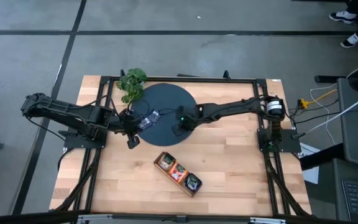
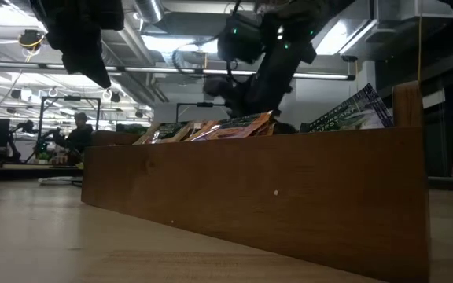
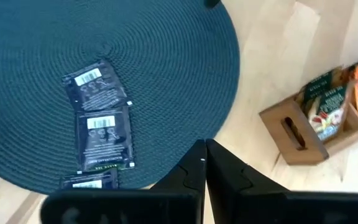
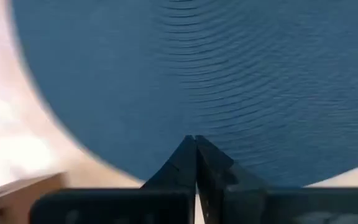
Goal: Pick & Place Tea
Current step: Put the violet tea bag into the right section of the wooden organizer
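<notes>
Three dark tea sachets (image 3: 103, 140) lie flat in a row on the dark round mat (image 3: 166, 74), barcode side up, near the mat's left edge (image 1: 149, 120). More tea sachets stand in the wooden tray (image 1: 164, 155), near the table's front (image 3: 328, 106). My left gripper (image 3: 202, 165) hangs shut, with nothing between its fingers, over the mat's near-left rim, beside the row of sachets (image 1: 132, 142). My right gripper (image 4: 196, 152) is shut too, empty, above the mat's near edge (image 1: 176, 130).
A leafy green plant (image 1: 132, 84) stands at the mat's far-left side. The tray's long wooden wall (image 2: 274, 204) fills the low view, with sachets (image 2: 234, 126) sticking up over it. Bare wood lies at the table's near left and right.
</notes>
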